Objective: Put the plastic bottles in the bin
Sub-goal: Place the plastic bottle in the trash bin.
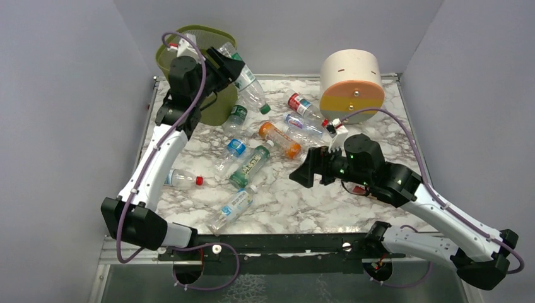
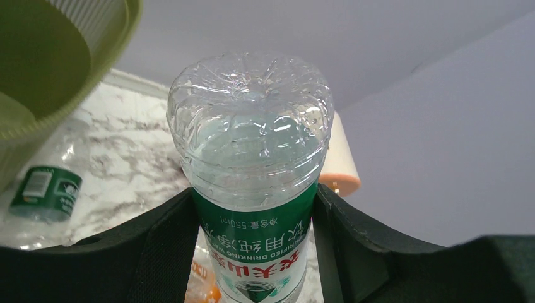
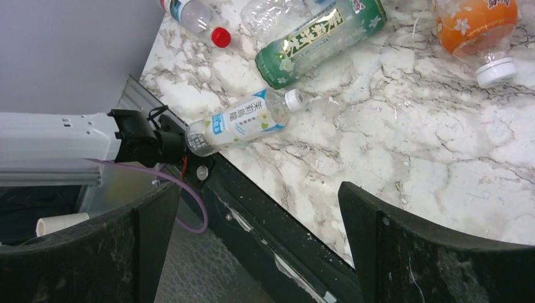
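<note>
L: my left gripper (image 2: 252, 201) pinches the green-label water bottle (image 2: 251, 126), bin (image 2: 120, 44) rim close beside | R: my right gripper (image 3: 255, 196) spread wide

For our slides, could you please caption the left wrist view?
Left gripper holds a green-labelled water bottle, base forward, beside the olive-green bin.

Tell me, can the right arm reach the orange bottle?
Probably yes. The right tool hovers open and empty close to the orange bottle, with only bare table between them.
</note>
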Robot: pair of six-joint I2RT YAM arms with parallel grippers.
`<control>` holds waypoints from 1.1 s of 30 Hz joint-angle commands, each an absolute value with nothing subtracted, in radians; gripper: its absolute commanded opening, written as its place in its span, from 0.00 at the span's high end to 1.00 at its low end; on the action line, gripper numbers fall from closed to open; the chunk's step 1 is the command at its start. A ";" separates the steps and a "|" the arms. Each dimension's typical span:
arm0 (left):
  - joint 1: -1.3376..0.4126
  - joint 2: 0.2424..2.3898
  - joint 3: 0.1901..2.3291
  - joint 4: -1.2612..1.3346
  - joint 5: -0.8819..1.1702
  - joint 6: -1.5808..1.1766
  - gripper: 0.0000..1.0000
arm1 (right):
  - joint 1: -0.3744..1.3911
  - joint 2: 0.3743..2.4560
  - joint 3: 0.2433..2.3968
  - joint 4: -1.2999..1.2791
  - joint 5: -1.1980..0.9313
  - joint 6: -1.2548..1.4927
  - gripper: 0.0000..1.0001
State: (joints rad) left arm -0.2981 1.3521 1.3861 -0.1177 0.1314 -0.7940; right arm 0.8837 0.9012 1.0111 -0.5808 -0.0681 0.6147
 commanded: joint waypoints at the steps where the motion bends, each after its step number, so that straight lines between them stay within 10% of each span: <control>1: -0.231 1.395 1.543 -0.124 0.180 -0.749 0.36 | 0.890 0.870 0.981 -0.586 -0.056 0.633 0.00; 33: 0.136 1.550 1.743 -0.007 0.064 -0.647 0.35 | 0.890 0.860 0.936 -0.573 -0.078 0.641 0.01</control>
State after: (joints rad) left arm 0.1219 1.5188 1.7351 -0.0536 0.0948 -0.6819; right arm 0.8837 0.8467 0.9405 -0.5804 -0.0692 0.6365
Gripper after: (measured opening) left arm 0.646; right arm 0.995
